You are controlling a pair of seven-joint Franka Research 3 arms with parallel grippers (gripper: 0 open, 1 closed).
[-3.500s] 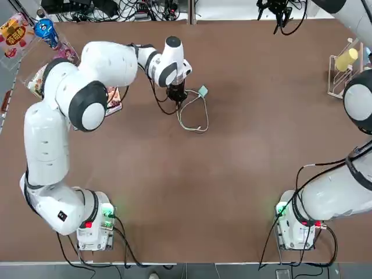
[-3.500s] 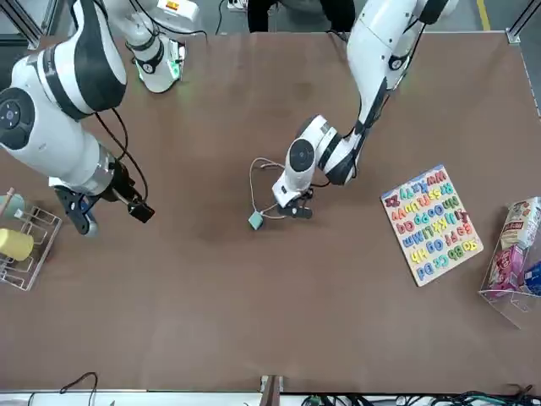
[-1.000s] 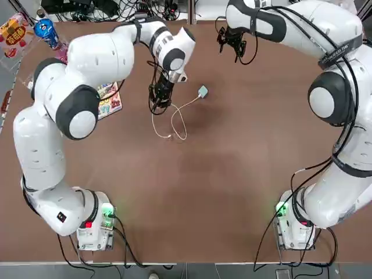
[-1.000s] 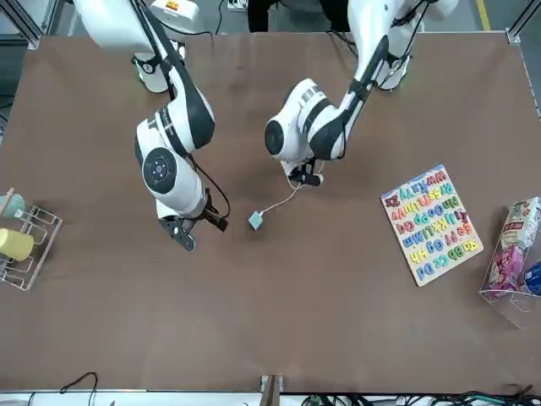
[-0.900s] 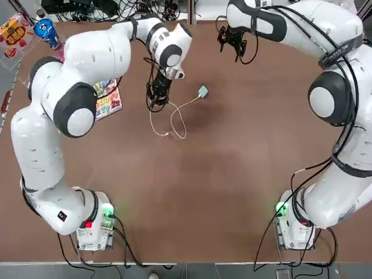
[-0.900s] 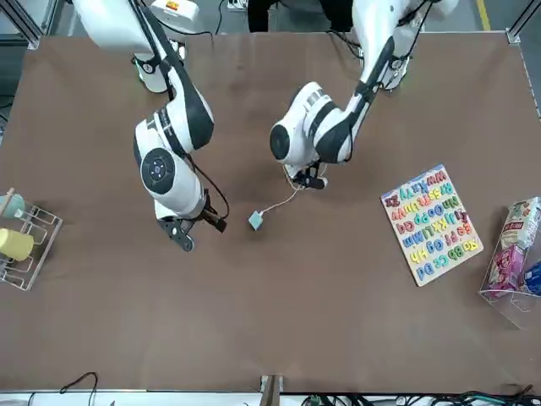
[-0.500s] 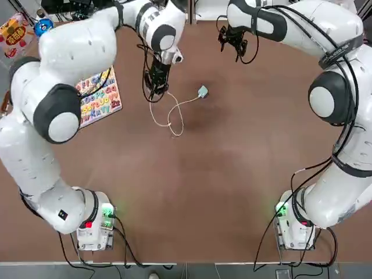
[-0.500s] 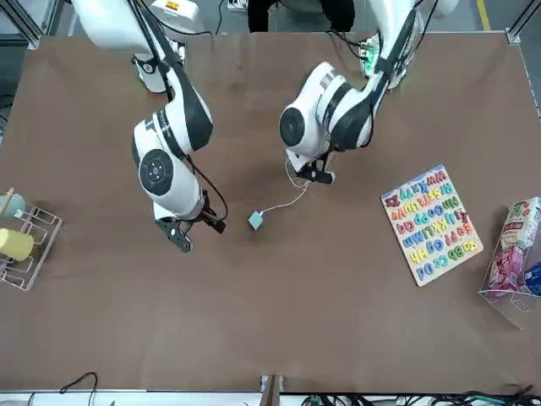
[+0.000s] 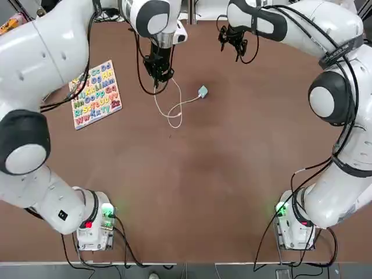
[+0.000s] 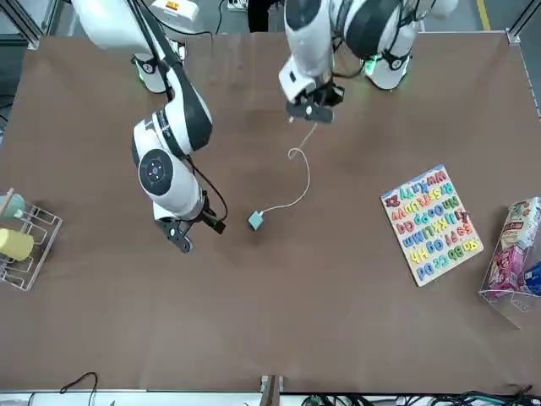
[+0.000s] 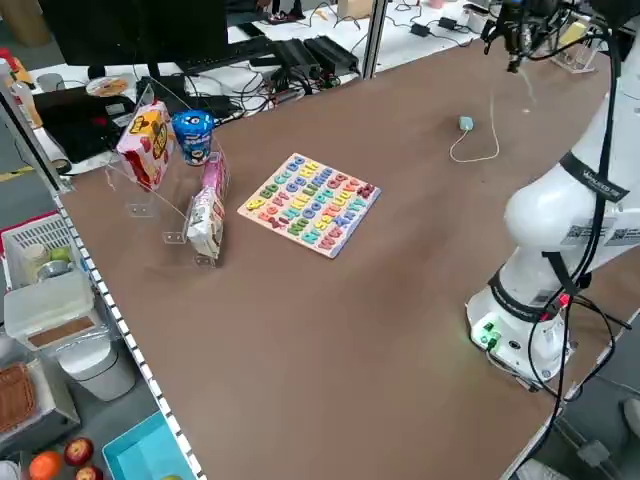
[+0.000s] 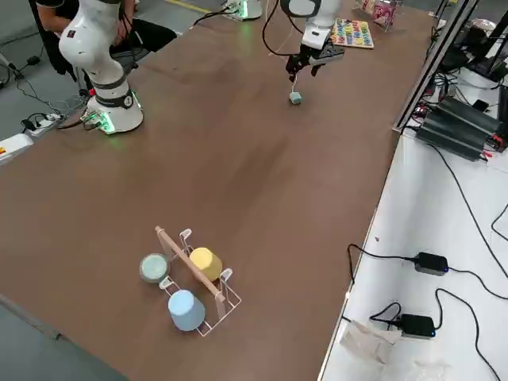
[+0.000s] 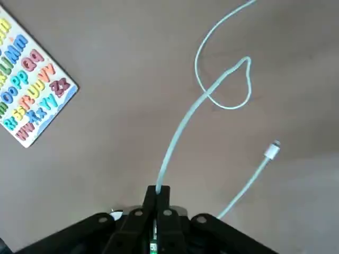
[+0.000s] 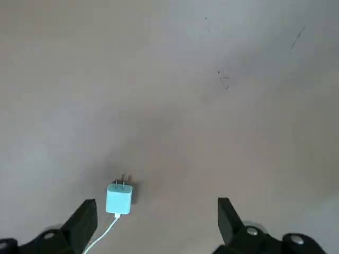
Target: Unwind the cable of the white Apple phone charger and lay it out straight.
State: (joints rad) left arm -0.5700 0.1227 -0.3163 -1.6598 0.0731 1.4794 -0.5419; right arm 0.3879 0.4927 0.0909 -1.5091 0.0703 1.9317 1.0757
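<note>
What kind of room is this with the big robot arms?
Probably a robotics lab. Two white robot arms are bolted to a brown table, tangled black cables and power boxes lie around it, and a letter puzzle waits as practice material.

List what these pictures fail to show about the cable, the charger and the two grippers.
- Cable: the stretch pinched inside the shut left gripper is hidden by its fingers in the left wrist view.
- Cable in the right side view: the stretch behind the right gripper is hidden.
- Right gripper: its fingers stand open, but their bases are cut off by the picture's edge.
- Charger: whether its prongs touch the table is too small to tell.
</note>
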